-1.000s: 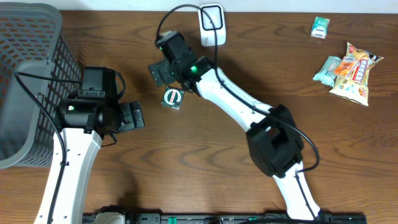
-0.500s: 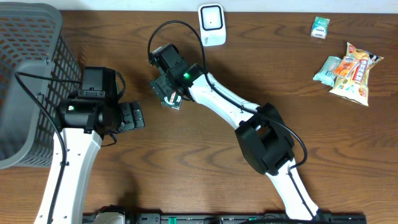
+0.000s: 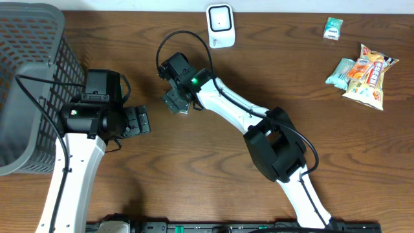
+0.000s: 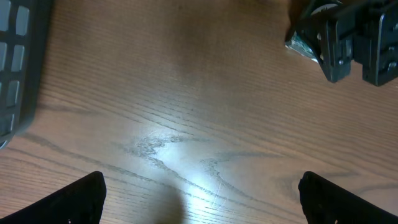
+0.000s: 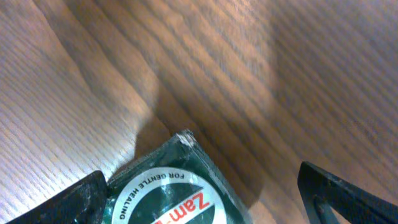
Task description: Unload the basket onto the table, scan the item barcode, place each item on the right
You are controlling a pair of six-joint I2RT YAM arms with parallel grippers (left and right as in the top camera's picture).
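The item (image 5: 166, 191) is a dark green square packet with a white ring and red "Zam" lettering, lying flat on the wooden table. My right gripper (image 5: 205, 208) is open and straddles it: the left finger (image 5: 84, 200) touches its edge and the right finger (image 5: 339, 194) stands well clear. From overhead, the right gripper (image 3: 175, 99) covers most of the item (image 3: 182, 109). The white barcode scanner (image 3: 220, 26) stands at the back edge. My left gripper (image 3: 137, 121) is open and empty, a short way left of the item. In the left wrist view the left gripper (image 4: 202, 202) hangs over bare wood.
A grey mesh basket (image 3: 26, 77) fills the left side, its wall (image 4: 18, 62) close to my left gripper. Snack packets (image 3: 364, 72) and a small green packet (image 3: 333, 28) lie at the far right. My right arm (image 3: 239, 113) stretches across the table's middle.
My right gripper has moved from near the scanner toward me, down onto the item, and now straddles it. The left arm has not moved.
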